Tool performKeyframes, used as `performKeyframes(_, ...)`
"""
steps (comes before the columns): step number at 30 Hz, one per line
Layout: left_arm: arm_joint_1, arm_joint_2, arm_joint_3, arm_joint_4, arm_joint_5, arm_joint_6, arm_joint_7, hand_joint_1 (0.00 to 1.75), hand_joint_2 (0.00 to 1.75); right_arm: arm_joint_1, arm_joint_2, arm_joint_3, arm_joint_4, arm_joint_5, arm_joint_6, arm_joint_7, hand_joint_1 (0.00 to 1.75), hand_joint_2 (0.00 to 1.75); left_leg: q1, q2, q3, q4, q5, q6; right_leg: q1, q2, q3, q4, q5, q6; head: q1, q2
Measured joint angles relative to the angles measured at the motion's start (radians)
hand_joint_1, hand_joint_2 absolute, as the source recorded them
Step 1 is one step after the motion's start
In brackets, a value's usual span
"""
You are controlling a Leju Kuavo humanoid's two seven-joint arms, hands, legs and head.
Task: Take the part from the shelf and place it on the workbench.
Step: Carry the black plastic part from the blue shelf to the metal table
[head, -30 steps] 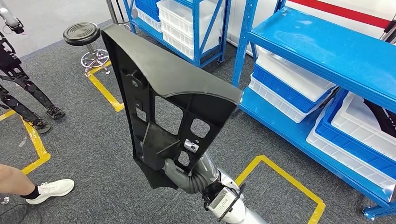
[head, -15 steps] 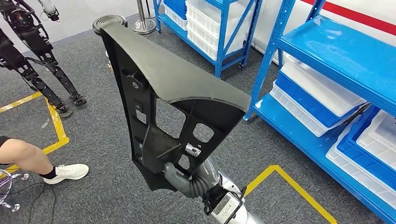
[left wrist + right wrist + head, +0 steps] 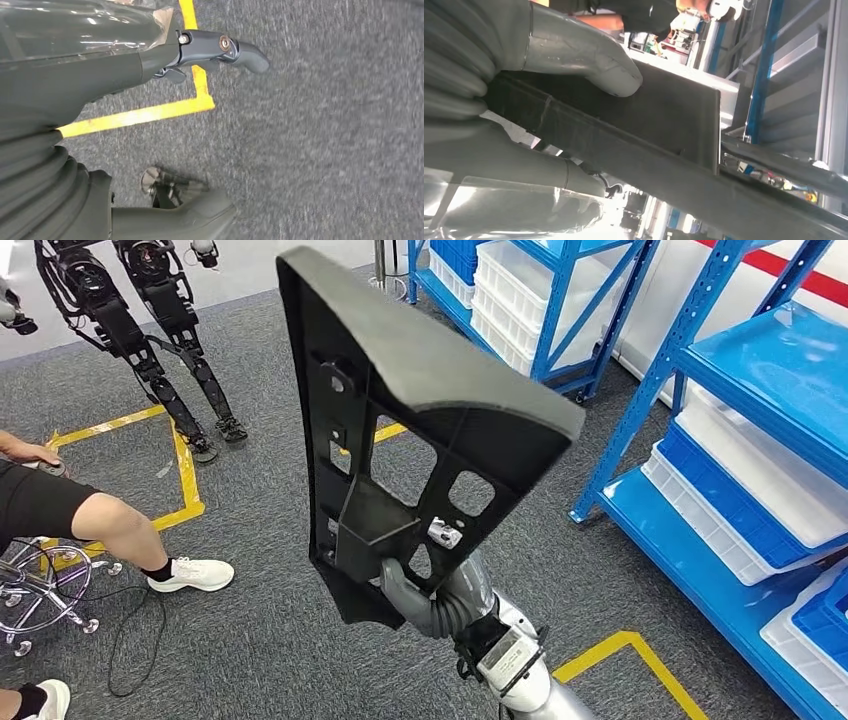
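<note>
A big black plastic part (image 3: 430,390), a flat panel with ribs and cut-out windows, stands upright in the middle of the head view. My right hand (image 3: 425,600) grips it at its lower end, thumb on one face and fingers through an opening. In the right wrist view the thick grey thumb (image 3: 589,55) presses on the part's dark face (image 3: 664,110). My left hand (image 3: 60,90) hangs over grey carpet, its fingers (image 3: 235,47) apart with nothing between them.
Blue shelves (image 3: 740,370) with white bins (image 3: 745,480) stand to the right. A seated person's leg (image 3: 90,520) and a wheeled chair base (image 3: 40,590) are at the left. A dark humanoid robot stands at the back left. Yellow tape (image 3: 185,475) marks the carpet.
The whole picture has swung: the camera turned left, so the shelves slid right and the person and dark robot came further in. The part stays in my right hand.
</note>
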Motion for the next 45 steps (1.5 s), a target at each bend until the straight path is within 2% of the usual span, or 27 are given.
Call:
performKeyframes(1, -0.002, 0.000, -0.002, 0.000, -0.003, 0.000, 0.002, 0.00, 1.75, -0.011, 0.003, -0.003, 0.000, -0.003, 0.000, 0.007, 1.75, 1.75, 0.000, 0.022, -0.008, 0.017, -0.011, -0.005, -0.002, -0.009, 0.002, -0.002, 0.001, -0.007, -0.002, 0.000)
performKeyframes(3, -0.013, -0.002, -0.006, 0.000, -0.006, 0.003, 0.008, 0.00, 1.75, -0.026, 0.007, -0.010, -0.002, -0.008, 0.000, 0.015, 1.75, 1.75, 0.001, 0.081, -0.054, 0.114, -0.064, -0.013, 0.000, -0.031, 0.005, -0.004, 0.001, -0.020, -0.004, 0.000)
performKeyframes(5, -0.022, -0.002, -0.009, 0.000, -0.006, 0.005, 0.012, 0.00, 1.75, -0.031, 0.008, -0.016, -0.003, -0.010, 0.000, 0.019, 1.75, 1.75, 0.005, 0.108, -0.125, 0.251, -0.121, -0.020, 0.006, -0.056, 0.006, -0.004, -0.003, -0.028, -0.005, 0.000)
performKeyframes(6, -0.024, -0.003, -0.011, 0.000, -0.006, 0.005, 0.013, 0.00, 1.75, -0.032, 0.008, -0.018, -0.003, -0.011, 0.000, 0.020, 1.75, 1.75, 0.007, 0.111, -0.146, 0.289, -0.128, -0.022, 0.008, -0.068, 0.006, -0.004, -0.004, -0.030, -0.005, 0.000)
performKeyframes(7, -0.024, -0.003, -0.013, 0.000, -0.006, 0.005, 0.014, 0.00, 1.75, -0.032, 0.008, -0.019, -0.003, -0.011, 0.001, 0.020, 1.75, 1.75, 0.008, 0.113, -0.147, 0.286, -0.116, -0.022, 0.009, -0.079, 0.007, -0.004, -0.006, -0.030, -0.006, 0.000)
performKeyframes(8, -0.024, -0.003, -0.014, 0.000, -0.006, 0.005, 0.014, 0.00, 1.75, -0.033, 0.009, -0.020, -0.003, -0.011, 0.001, 0.020, 1.75, 1.75, 0.008, 0.118, -0.126, 0.243, -0.087, -0.020, 0.011, -0.089, 0.010, -0.004, -0.008, -0.031, -0.006, 0.000)
performKeyframes(10, -0.026, -0.002, -0.016, 0.000, -0.007, 0.005, 0.015, 0.00, 1.75, -0.036, 0.010, -0.020, -0.003, -0.012, 0.001, 0.020, 1.75, 1.75, 0.003, 0.153, -0.049, 0.099, -0.025, -0.009, 0.015, -0.107, 0.017, -0.004, -0.014, -0.027, -0.005, 0.000)
performKeyframes(12, -0.030, -0.002, -0.017, -0.001, -0.008, 0.005, 0.014, 0.00, 1.75, -0.041, 0.012, -0.021, -0.003, -0.012, 0.001, 0.020, 1.75, 1.75, -0.007, 0.182, -0.006, 0.017, -0.004, 0.003, 0.021, -0.121, 0.021, -0.005, -0.020, -0.020, -0.005, 0.000)
performKeyframes(13, -0.032, -0.001, -0.018, -0.001, -0.008, 0.005, 0.014, 0.00, 1.75, -0.043, 0.012, -0.022, -0.003, -0.012, 0.001, 0.020, 1.75, 1.75, -0.012, 0.182, -0.005, 0.009, -0.007, 0.007, 0.022, -0.129, 0.022, -0.006, -0.022, -0.016, -0.004, 0.000)
performKeyframes(15, -0.031, 0.000, -0.020, -0.001, -0.008, 0.006, 0.015, 0.00, 1.75, -0.046, 0.014, -0.023, -0.003, -0.012, 0.001, 0.020, 1.75, 1.75, -0.012, 0.160, -0.002, -0.001, -0.002, 0.017, 0.022, -0.139, 0.024, -0.006, -0.026, -0.006, -0.004, 0.000)
performKeyframes(17, -0.033, -0.002, -0.020, -0.001, -0.005, 0.007, 0.018, 0.00, 1.75, -0.053, 0.016, -0.025, -0.003, -0.013, 0.005, 0.021, 1.75, 1.75, -0.008, 0.140, 0.010, -0.017, 0.008, 0.028, 0.021, -0.103, 0.010, 0.033, -0.048, 0.000, -0.004, 0.000)
performKeyframes(19, -0.038, -0.003, -0.020, -0.001, -0.004, 0.009, 0.023, 0.00, 1.75, -0.059, 0.016, -0.029, -0.001, -0.014, 0.011, 0.023, 1.75, 1.75, -0.006, 0.118, 0.015, -0.024, 0.012, 0.036, 0.016, -0.052, -0.048, 0.150, -0.096, -0.005, -0.003, 0.000)
performKeyframes(21, -0.040, -0.004, -0.020, -0.001, -0.003, 0.012, 0.028, 0.00, 1.75, -0.061, 0.016, -0.033, 0.005, -0.015, 0.017, 0.025, 1.75, 1.75, -0.006, 0.091, 0.014, -0.023, 0.012, 0.038, 0.013, -0.038, -0.118, 0.272, -0.133, -0.005, -0.003, 0.000)
performKeyframes(22, -0.040, -0.004, -0.020, -0.001, -0.002, 0.014, 0.030, 0.00, 1.75, -0.062, 0.016, -0.035, 0.009, -0.015, 0.019, 0.026, 1.75, 1.75, -0.005, 0.076, 0.014, -0.023, 0.012, 0.038, 0.011, -0.037, -0.132, 0.288, -0.130, 0.002, -0.003, 0.000)
performKeyframes(23, -0.039, -0.006, -0.019, -0.001, -0.002, 0.017, 0.033, 0.00, 1.75, -0.063, 0.017, -0.036, 0.013, -0.015, 0.022, 0.026, 1.75, 1.75, -0.005, 0.062, 0.015, -0.022, 0.011, 0.037, 0.008, -0.035, -0.126, 0.265, -0.111, 0.012, -0.003, 0.000)
performKeyframes(25, -0.039, -0.008, -0.019, -0.001, -0.003, 0.022, 0.036, 0.00, 1.75, -0.068, 0.020, -0.037, 0.017, -0.015, 0.024, 0.026, 1.75, 1.75, -0.002, 0.035, 0.015, -0.016, 0.008, 0.031, -0.003, -0.014, -0.069, 0.129, -0.046, 0.033, -0.002, 0.000)
performKeyframes(26, -0.040, -0.009, -0.019, -0.001, -0.006, 0.024, 0.038, 0.00, 1.75, -0.071, 0.022, -0.038, 0.018, -0.015, 0.025, 0.027, 1.75, 1.75, -0.002, 0.023, 0.013, -0.011, 0.005, 0.025, -0.007, -0.002, -0.042, 0.067, -0.022, 0.037, -0.002, 0.000)
performKeyframes(28, -0.039, -0.009, -0.019, -0.001, -0.011, 0.026, 0.041, 0.00, 1.75, -0.072, 0.025, -0.041, 0.020, -0.012, 0.025, 0.027, 1.75, 1.75, -0.002, 0.007, 0.006, -0.003, 0.001, 0.012, -0.007, 0.013, -0.016, 0.010, -0.001, 0.029, -0.002, 0.000)
performKeyframes(30, -0.036, -0.010, -0.020, -0.001, -0.017, 0.028, 0.043, 0.00, 1.75, -0.071, 0.026, -0.045, 0.020, -0.007, 0.025, 0.025, 1.75, 1.75, 0.002, 0.000, 0.000, -0.003, 0.002, 0.000, -0.004, -0.001, -0.014, 0.009, 0.004, 0.012, -0.003, 0.000)
performKeyframes(32, -0.033, -0.011, -0.020, -0.001, -0.021, 0.030, 0.044, 0.00, 1.75, -0.067, 0.027, -0.047, 0.020, 0.001, 0.025, 0.017, 1.75, 1.75, 0.003, 0.035, -0.014, 0.025, -0.016, -0.009, -0.006, -0.015, -0.011, 0.005, 0.007, -0.002, -0.004, 0.000)
performKeyframes(34, -0.034, -0.013, -0.020, -0.001, -0.022, 0.033, 0.044, 0.00, 1.75, -0.058, 0.028, -0.050, 0.020, 0.004, 0.025, 0.009, 1.75, 1.75, 0.003, 0.090, -0.065, 0.133, -0.073, -0.016, -0.003, -0.034, -0.008, 0.003, 0.005, -0.015, -0.006, 0.000)
performKeyframes(36, -0.034, -0.014, -0.020, -0.001, -0.023, 0.038, 0.044, 0.00, 1.75, -0.048, 0.027, -0.053, 0.021, 0.005, 0.025, 0.006, 1.75, 1.75, 0.006, 0.109, -0.136, 0.268, -0.128, -0.020, 0.004, -0.057, -0.007, 0.003, 0.001, -0.022, -0.006, 0.000)
performKeyframes(37, -0.033, -0.014, -0.020, -0.001, -0.023, 0.040, 0.044, 0.00, 1.75, -0.044, 0.027, -0.054, 0.021, 0.005, 0.025, 0.005, 1.75, 1.75, 0.006, 0.111, -0.155, 0.300, -0.132, -0.021, 0.006, -0.068, -0.006, 0.003, 0.000, -0.024, -0.006, 0.000)
performKeyframes(38, -0.032, -0.015, -0.020, -0.001, -0.024, 0.042, 0.044, 0.00, 1.75, -0.042, 0.027, -0.054, 0.022, 0.005, 0.024, 0.003, 1.75, 1.75, 0.006, 0.113, -0.152, 0.290, -0.116, -0.020, 0.008, -0.078, -0.005, 0.003, -0.002, -0.025, -0.006, 0.000)
performKeyframes(41, -0.033, -0.015, -0.020, -0.001, -0.031, 0.045, 0.046, 0.00, 1.75, -0.039, 0.027, -0.055, 0.022, 0.007, 0.022, -0.003, 1.75, 1.75, 0.001, 0.157, -0.046, 0.088, -0.024, -0.007, 0.016, -0.106, 0.002, 0.003, -0.009, -0.023, -0.006, 0.000)
performKeyframes(43, -0.037, -0.015, -0.020, -0.002, -0.037, 0.046, 0.049, 0.00, 1.75, -0.035, 0.027, -0.057, 0.022, 0.010, 0.019, -0.006, 1.75, 1.75, -0.007, 0.177, -0.010, 0.016, -0.007, 0.003, 0.021, -0.121, 0.006, 0.003, -0.015, -0.014, -0.005, 0.000)
performKeyframes(45, -0.038, -0.014, -0.020, -0.002, -0.041, 0.047, 0.053, 0.00, 1.75, -0.032, 0.028, -0.058, 0.022, 0.012, 0.017, -0.007, 1.75, 1.75, -0.013, 0.159, -0.011, 0.009, -0.008, 0.012, 0.022, -0.136, 0.010, 0.000, -0.018, -0.005, -0.004, 0.000)
